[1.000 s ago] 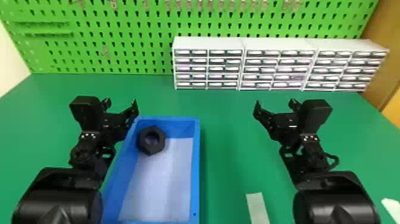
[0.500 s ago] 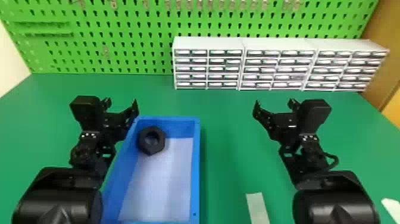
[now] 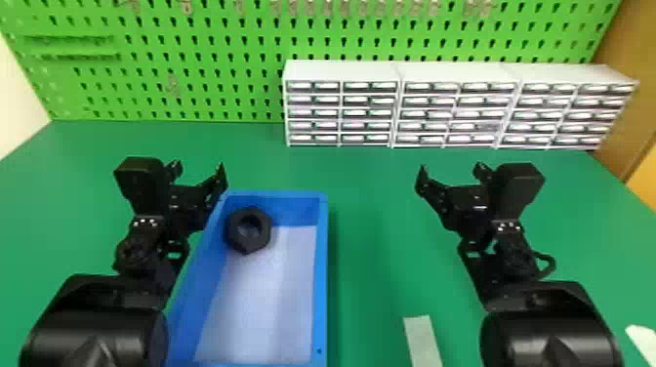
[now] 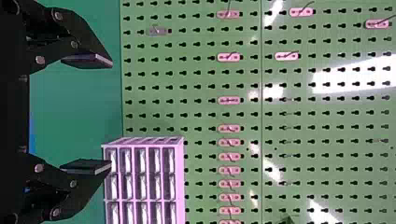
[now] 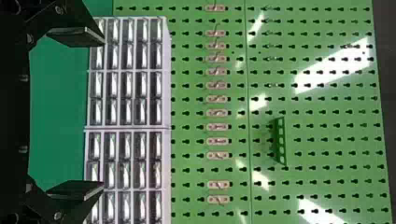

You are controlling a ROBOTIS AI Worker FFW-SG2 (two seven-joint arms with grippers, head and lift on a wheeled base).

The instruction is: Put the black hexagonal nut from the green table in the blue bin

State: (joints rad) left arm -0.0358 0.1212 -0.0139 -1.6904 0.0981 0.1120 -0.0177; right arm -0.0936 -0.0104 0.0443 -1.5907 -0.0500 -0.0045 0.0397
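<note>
The black hexagonal nut [image 3: 248, 230] lies in the far left corner of the blue bin [image 3: 320, 273], which stands on the green table [image 3: 376, 214]. Just left of the bin's far end, my left gripper [image 3: 200, 171] is held open above the table. My right gripper [image 3: 451, 173] is open too, well to the right of the bin. In the left wrist view the left gripper [image 4: 111, 114] has a wide gap between its fingers, with nothing held. The right wrist view has the right gripper [image 5: 102, 112] spread in the same way, also holding nothing.
White drawer cabinets [image 3: 400, 105] line the back right of the table, before a green pegboard [image 3: 205, 83]. A pale strip [image 3: 422, 341] lies near the front, between bin and right arm; a white piece [image 3: 643, 341] is at the right edge.
</note>
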